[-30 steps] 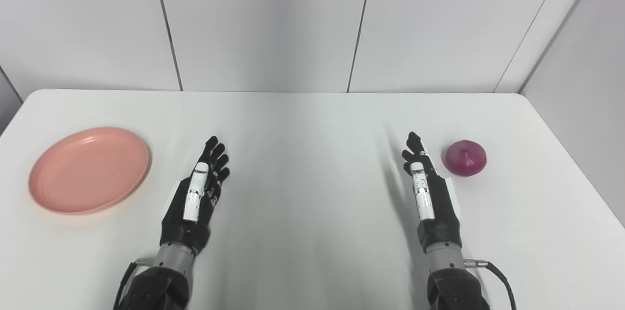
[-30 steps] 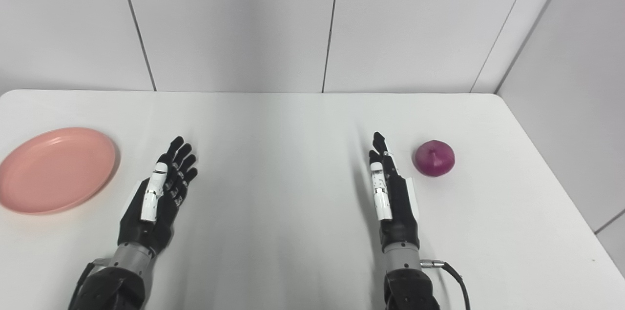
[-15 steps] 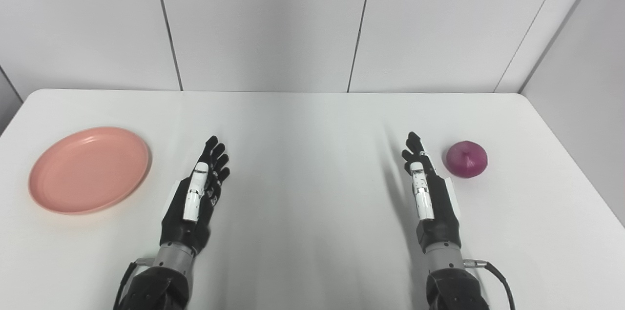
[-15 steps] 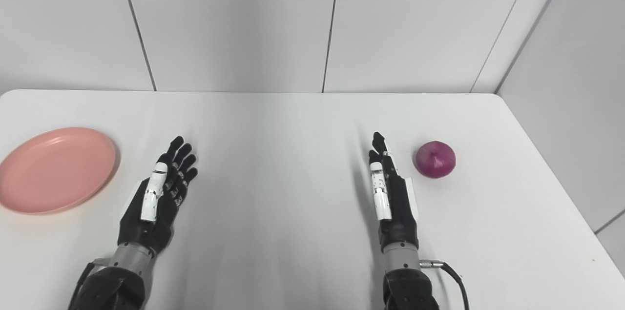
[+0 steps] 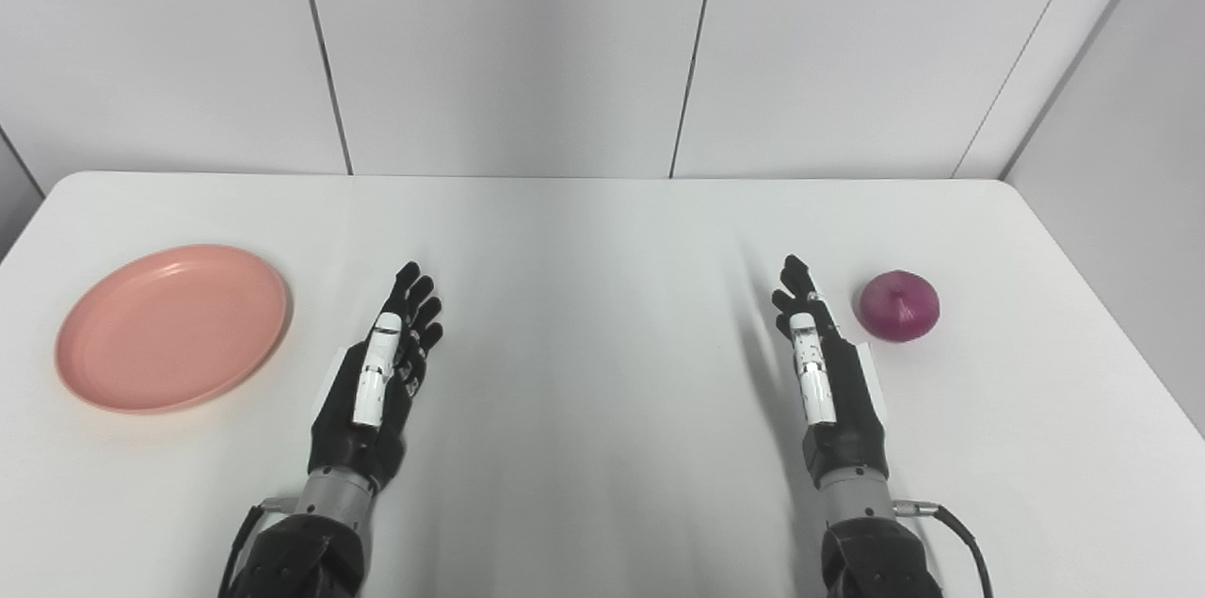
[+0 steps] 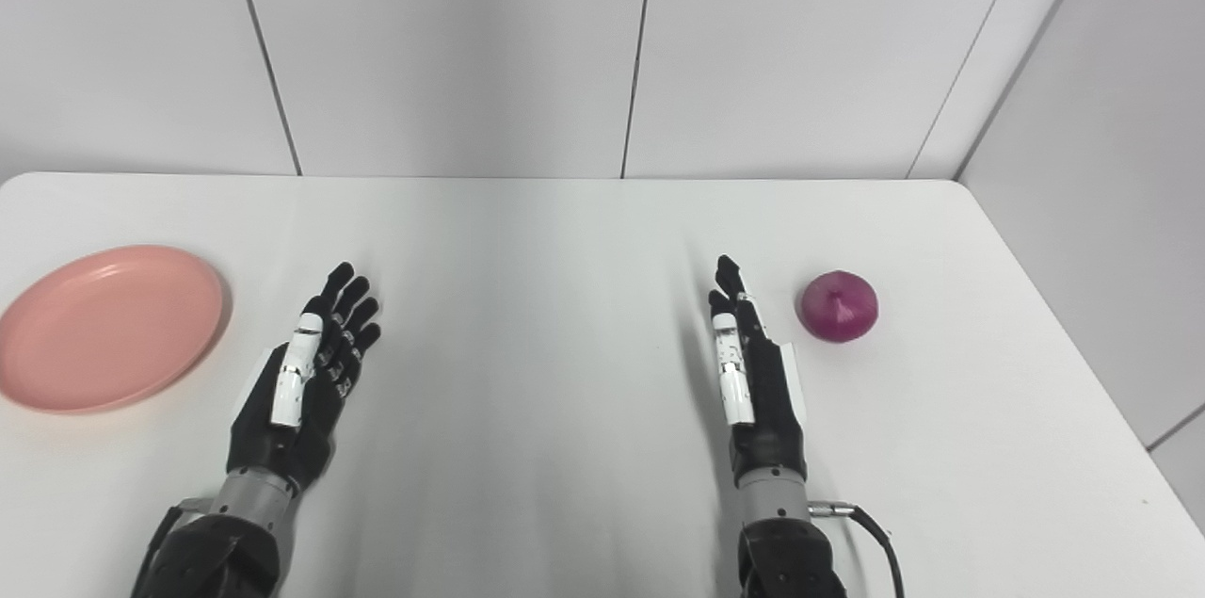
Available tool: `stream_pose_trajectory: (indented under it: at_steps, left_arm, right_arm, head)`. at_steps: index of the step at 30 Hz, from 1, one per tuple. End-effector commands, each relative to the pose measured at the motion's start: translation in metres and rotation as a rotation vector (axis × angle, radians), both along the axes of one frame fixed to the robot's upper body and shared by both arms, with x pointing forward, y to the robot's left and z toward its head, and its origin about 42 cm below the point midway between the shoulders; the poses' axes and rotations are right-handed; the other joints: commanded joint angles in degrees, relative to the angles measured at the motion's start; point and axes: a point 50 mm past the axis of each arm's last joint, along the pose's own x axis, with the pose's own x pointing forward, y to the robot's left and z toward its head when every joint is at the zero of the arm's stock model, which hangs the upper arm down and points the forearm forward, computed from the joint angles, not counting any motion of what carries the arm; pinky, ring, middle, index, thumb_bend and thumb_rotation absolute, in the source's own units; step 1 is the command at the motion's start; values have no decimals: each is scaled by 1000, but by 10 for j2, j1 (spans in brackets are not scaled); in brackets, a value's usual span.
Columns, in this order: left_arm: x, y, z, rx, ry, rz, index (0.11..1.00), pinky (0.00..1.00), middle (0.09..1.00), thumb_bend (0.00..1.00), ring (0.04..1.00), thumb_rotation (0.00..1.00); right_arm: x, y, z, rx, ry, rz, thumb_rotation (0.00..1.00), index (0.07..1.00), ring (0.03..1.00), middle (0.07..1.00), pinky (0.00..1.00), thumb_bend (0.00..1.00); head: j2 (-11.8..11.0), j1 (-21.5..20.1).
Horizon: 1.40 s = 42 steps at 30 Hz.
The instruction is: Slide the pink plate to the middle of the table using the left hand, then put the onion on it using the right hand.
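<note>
A pink plate (image 5: 170, 325) lies flat at the table's left side. My left hand (image 5: 377, 381) hovers to the right of it, a short gap away, fingers stretched out and holding nothing. A purple-red onion (image 5: 899, 305) rests on the table at the right. My right hand (image 5: 824, 367) stands edge-on just left of the onion, open, with its fingers extended and not touching it.
The white table (image 5: 602, 240) ends at a grey panelled wall at the back. Its right edge (image 5: 1120, 325) runs close beyond the onion. A black cable (image 5: 965, 537) trails from my right wrist.
The onion has rocked slightly where it lies. Both hands stay in place, the right one shifting only a hair.
</note>
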Motion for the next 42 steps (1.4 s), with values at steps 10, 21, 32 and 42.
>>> stream_pose_trajectory:
  at_steps: [10,21,32,42]
  left_arm:
    - [3,-15,1,-15,-20,-9,996,1000,1000,440,1000,1000]
    - [3,-54,-6,-35,-7,-11,1000,1000,1000,424,1000,1000]
    - [15,-91,-17,-60,-9,-37,1000,1000,1000,396,1000,1000]
    - [23,-107,-25,-49,-16,-17,999,1000,1000,395,1000,1000]
  right_arm:
    - [3,-8,10,-3,-70,20,1000,977,967,979,989,162]
    - [5,-33,7,37,-100,40,1000,1000,997,1000,1000,144]
    - [8,-45,11,41,-96,58,1000,955,944,961,952,148]
    - [17,-55,3,37,-104,53,971,845,808,855,612,164]
  head:
    - [-21,88]
    - [-67,238]
    - [-126,359]
    - [-149,391]
